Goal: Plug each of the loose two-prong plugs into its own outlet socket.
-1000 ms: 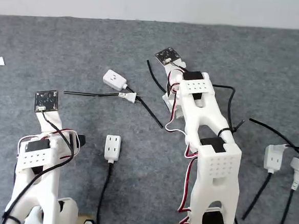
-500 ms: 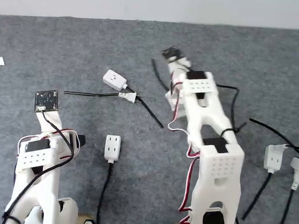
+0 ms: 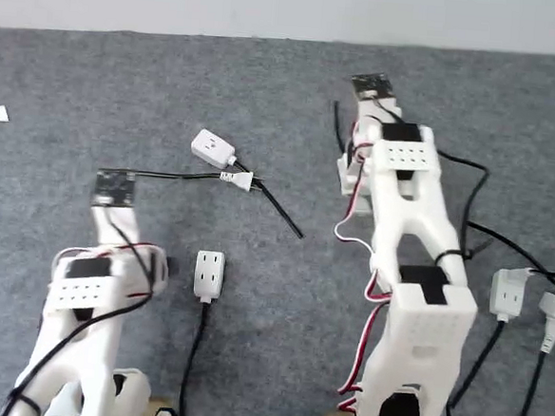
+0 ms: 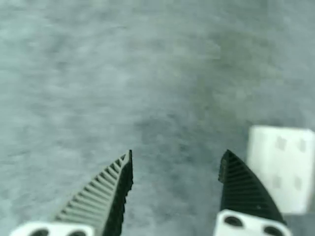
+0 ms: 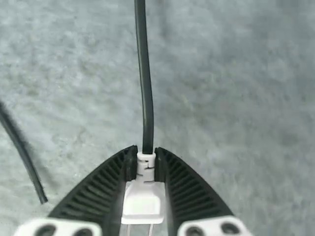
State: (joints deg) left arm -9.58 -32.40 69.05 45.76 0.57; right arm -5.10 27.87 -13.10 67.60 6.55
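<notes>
- Right gripper (image 5: pixel 142 153): the jaws are clamped on a small white plastic two-prong plug (image 5: pixel 142 196). The plug sits deep between the black ribbed fingers (image 5: pixel 106 189), and its black cord (image 5: pixel 142 73) runs straight out past the fingertips over the grey felt-like table cover (image 5: pixel 236 73).
- Left gripper (image 4: pixel 178 158): the jaws stand wide apart above the bare cover, with nothing between them.
- A white rectangular outlet block (image 4: pixel 283 167) lies just beside one finger, outside the gap. Its face marks are too blurred to read.
- High view: a white two-socket outlet block (image 3: pixel 208 270) lies between the two arms. A loose white plug (image 3: pixel 240 180) lies near another white outlet block (image 3: pixel 211 147).
- Print on the left wrist circuit board (image 3: pixel 114 187) is too small to read.
</notes>
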